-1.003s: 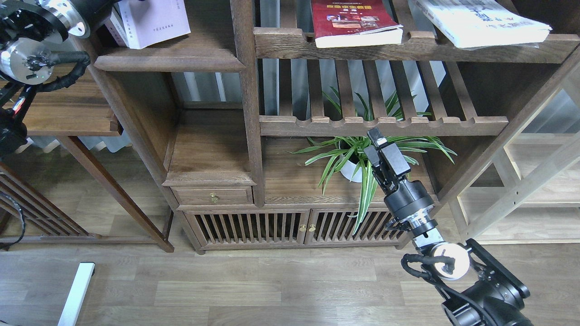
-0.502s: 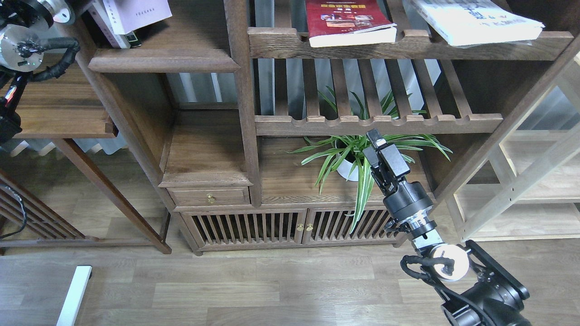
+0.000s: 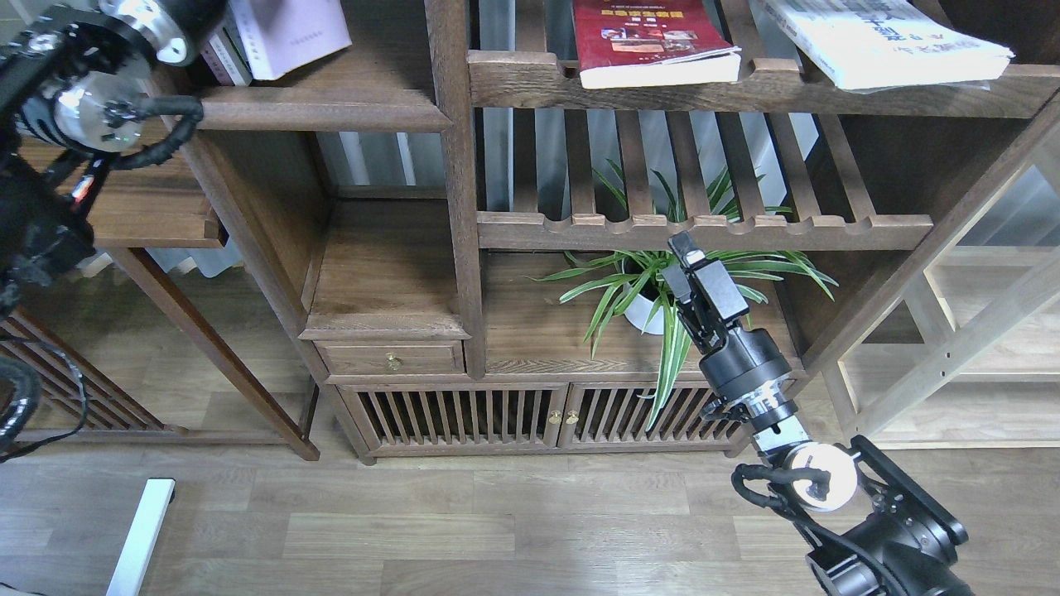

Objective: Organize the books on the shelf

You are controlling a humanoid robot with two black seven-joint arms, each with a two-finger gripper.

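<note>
— Where are the books?
— The lavender book (image 3: pixel 290 33) leans on the shelf (image 3: pixel 323 112), up by my left arm; its gripper's out of view.
— Your right gripper (image 3: pixel 683 257)?
— Empty, fingers pressed together, idle before the plant (image 3: pixel 654 290).

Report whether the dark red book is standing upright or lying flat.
Lying flat. The dark red book rests cover-up on the slatted shelf, its white page edge facing forward and overhanging the front rail slightly.

Lavender-white book (image 3: pixel 294 33); dark red book (image 3: pixel 650 37), yellow title; walnut-brown shelf (image 3: pixel 323 109).
</note>
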